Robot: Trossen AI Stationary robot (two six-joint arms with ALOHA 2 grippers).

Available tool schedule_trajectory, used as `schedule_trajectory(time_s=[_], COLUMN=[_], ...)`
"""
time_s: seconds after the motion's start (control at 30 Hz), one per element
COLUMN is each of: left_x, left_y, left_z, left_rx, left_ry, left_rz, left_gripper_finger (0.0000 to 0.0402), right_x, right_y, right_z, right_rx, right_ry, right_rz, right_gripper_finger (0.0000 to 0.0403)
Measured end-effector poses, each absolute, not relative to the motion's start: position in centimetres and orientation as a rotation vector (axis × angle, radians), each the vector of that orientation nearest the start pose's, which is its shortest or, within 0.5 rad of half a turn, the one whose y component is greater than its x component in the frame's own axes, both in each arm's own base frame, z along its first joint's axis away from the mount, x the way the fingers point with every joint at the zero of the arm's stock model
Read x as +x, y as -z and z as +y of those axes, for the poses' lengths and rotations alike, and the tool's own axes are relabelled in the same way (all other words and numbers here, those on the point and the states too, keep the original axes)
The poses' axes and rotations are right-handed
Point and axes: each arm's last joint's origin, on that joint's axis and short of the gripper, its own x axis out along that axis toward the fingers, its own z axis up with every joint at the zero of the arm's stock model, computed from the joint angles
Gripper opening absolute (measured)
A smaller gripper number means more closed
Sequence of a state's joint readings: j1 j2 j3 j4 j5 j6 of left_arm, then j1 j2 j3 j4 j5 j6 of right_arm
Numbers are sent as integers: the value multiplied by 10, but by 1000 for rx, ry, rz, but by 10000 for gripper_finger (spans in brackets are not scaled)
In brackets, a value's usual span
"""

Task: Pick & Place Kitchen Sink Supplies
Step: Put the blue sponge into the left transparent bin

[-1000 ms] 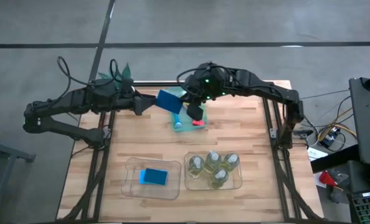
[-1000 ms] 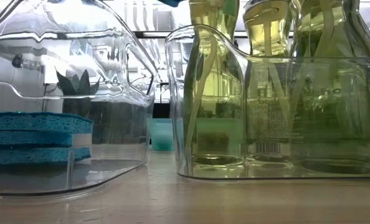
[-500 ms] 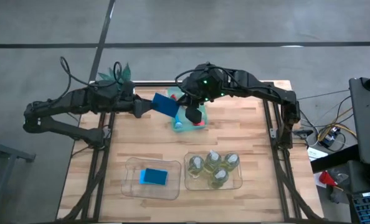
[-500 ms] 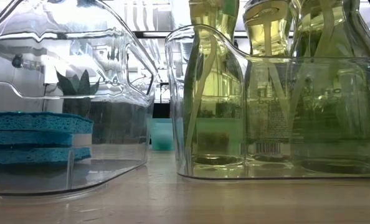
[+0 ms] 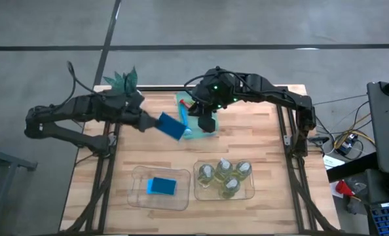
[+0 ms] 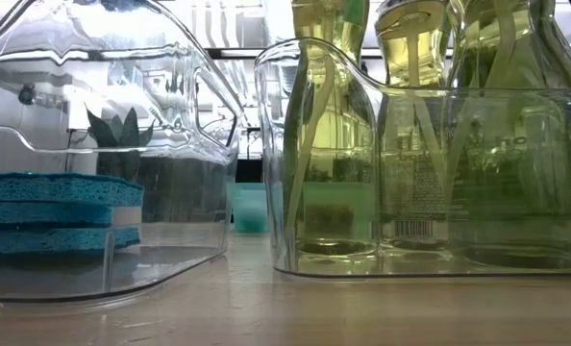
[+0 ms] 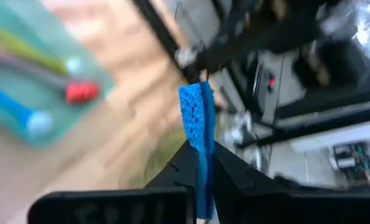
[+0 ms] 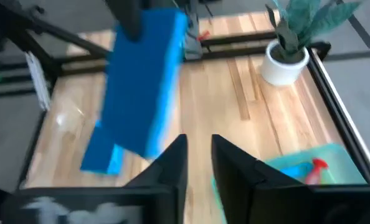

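- Left gripper (image 5: 154, 122) sat above the table's (image 5: 260, 147) far-middle area, fingers (image 7: 230, 175) clamped on a blue sponge (image 5: 171, 126); left wrist view showed that sponge (image 7: 198, 124) edge-on between the two dark fingers, sticking out past the tips.
- Right gripper (image 5: 206, 122) hung over the green tray (image 5: 183, 99) near the table's far edge; its fingers (image 8: 172, 163) looked nearly together with a narrow gap and nothing between them.
- The held sponge (image 8: 144, 81) showed tilted in the right wrist view, off the wood, just beside the tray on the left arm's side.
- Two clear bins sat side by side at the table's near edge: left bin (image 5: 135, 190) and right bin (image 5: 250, 191).
- Left bin held blue sponges (image 5: 162, 186); low view showed them stacked flat (image 6: 55, 211), two layers.
- Right bin held four clear bottles of yellow-green liquid (image 5: 224, 176), upright and packed close together; low view showed them behind the bin wall (image 6: 410, 144).
- Green tray held slim brushes (image 7: 42, 68): blue-tipped, red-tipped and a yellow-handled one lying side by side, blurred in the left wrist view.
- Small potted green plant (image 5: 122, 80) stood at the table's far left corner, white pot (image 8: 284, 65) upright, well apart from the bins.
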State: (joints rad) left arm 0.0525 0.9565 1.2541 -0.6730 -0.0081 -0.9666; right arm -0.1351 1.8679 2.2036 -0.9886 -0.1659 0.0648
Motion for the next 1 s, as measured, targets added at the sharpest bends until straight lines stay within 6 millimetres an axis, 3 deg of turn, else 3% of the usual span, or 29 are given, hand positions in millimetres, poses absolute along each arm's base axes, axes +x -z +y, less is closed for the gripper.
schedule_trajectory(time_s=[0.23,0.43,0.63,0.87,1.0], left_x=[168,171,179,183,186], left_y=[-395,-388,-375,-335,-312], left_z=[-12,-41,-79,-134,-151], left_rx=[-1128,-1262,-1315,-1431,-1437], left_ry=[-229,-231,-355,-515,-601], left_rz=[541,641,622,686,693], left_gripper_finger=[19,18,21,18,22], right_x=[371,368,366,362,361], right_y=[-426,-426,-430,-430,-430], right_z=[-52,-59,-77,-97,-100], right_rx=[7,-170,-213,-230,-261], right_ry=[124,275,325,349,338], right_rz=[795,831,809,824,832], right_gripper_finger=[131,163,173,164,157])
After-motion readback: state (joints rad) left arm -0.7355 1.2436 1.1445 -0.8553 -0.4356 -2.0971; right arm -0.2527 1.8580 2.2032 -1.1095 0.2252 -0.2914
